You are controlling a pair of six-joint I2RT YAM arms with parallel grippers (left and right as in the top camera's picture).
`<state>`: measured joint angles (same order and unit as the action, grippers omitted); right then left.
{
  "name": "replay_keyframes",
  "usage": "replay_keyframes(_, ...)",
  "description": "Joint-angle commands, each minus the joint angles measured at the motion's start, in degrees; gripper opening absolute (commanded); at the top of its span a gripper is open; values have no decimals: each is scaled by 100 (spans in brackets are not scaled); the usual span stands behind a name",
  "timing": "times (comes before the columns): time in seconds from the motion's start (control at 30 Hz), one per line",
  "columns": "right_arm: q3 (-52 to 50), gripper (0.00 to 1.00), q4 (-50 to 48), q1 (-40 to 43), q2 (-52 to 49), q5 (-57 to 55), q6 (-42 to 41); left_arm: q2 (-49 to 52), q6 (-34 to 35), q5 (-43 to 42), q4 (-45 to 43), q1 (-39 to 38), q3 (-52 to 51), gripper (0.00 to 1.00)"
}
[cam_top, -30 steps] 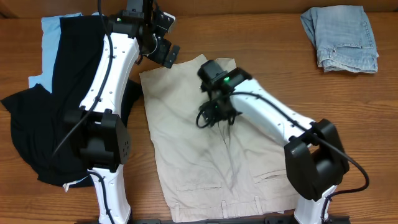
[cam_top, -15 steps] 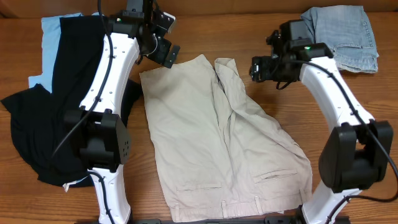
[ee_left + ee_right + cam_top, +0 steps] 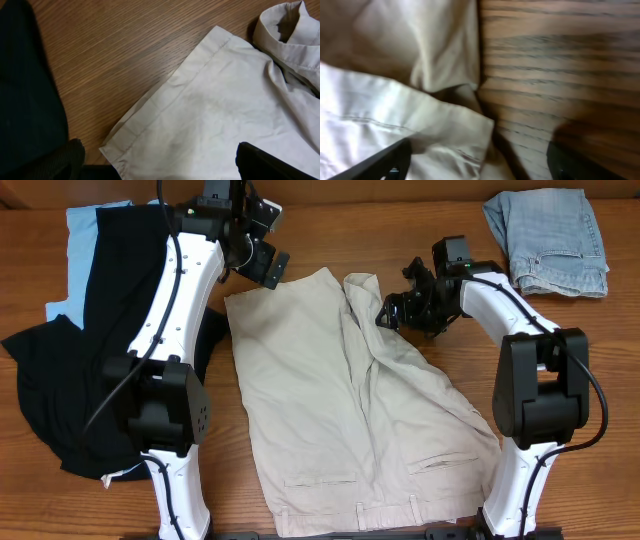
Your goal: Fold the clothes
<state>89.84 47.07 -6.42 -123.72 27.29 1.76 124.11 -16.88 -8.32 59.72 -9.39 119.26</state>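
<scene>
Light beige shorts [image 3: 330, 400] lie spread in the middle of the table, waistband toward the front edge, the right leg's hem rumpled [image 3: 362, 290]. My left gripper [image 3: 272, 268] is open and empty, just above the left leg's hem corner [image 3: 125, 145]. My right gripper [image 3: 392, 315] is open and empty, low beside the right leg's folded edge [image 3: 455, 135]. A black garment [image 3: 90, 350] over a light blue one [image 3: 82, 225] lies at left. Folded faded denim [image 3: 548, 242] sits at back right.
Bare wooden tabletop [image 3: 420, 240] lies between the shorts and the denim. The black garment's edge shows in the left wrist view [image 3: 25, 90]. Both arm bases stand at the front edge.
My right arm swung from the middle of the shorts out to the right, then came back down beside the right leg's hem. The shorts' right leg now lies rumpled. The left arm stayed still.
</scene>
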Motion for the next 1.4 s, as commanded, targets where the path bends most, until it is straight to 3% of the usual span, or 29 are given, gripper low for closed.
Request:
replay_keyframes(0.0, 7, 76, -33, -39, -66, 334, 24, -4, 35, -68, -20, 11, 37, 100)
replay_keyframes(0.2, 26, 26, -48, -31, -59, 326, 22, -4, 35, -68, -20, 11, 37, 100)
replay_keyframes(0.33, 186, 5, 59, 44, -28, 162, 22, -4, 35, -68, -20, 11, 37, 100)
replay_keyframes(0.37, 271, 4, 129, 68, -17, 96, 20, -4, 35, -68, -20, 11, 37, 100)
replay_keyframes(0.7, 1139, 5, 898, 275, 291, -326, 22, -4, 37, -72, -20, 11, 37, 100)
replay_keyframes(0.83, 949, 54, 1010, 177, 227, -332, 22, -4, 39, -107, -20, 4, 37, 100)
replay_keyframes(0.9, 776, 60, 929, 61, 201, -474, 20, -4, 37, -192, -20, 2, 37, 100)
replay_keyframes(1.27, -74, 63, 210, -551, 35, -1486, -501, -4, 35, -223, -22, 4, 37, 99)
replay_keyframes(1.37, -192, 59, 94, -586, 33, -1541, -505, -4, 35, -223, -31, 4, 37, 100)
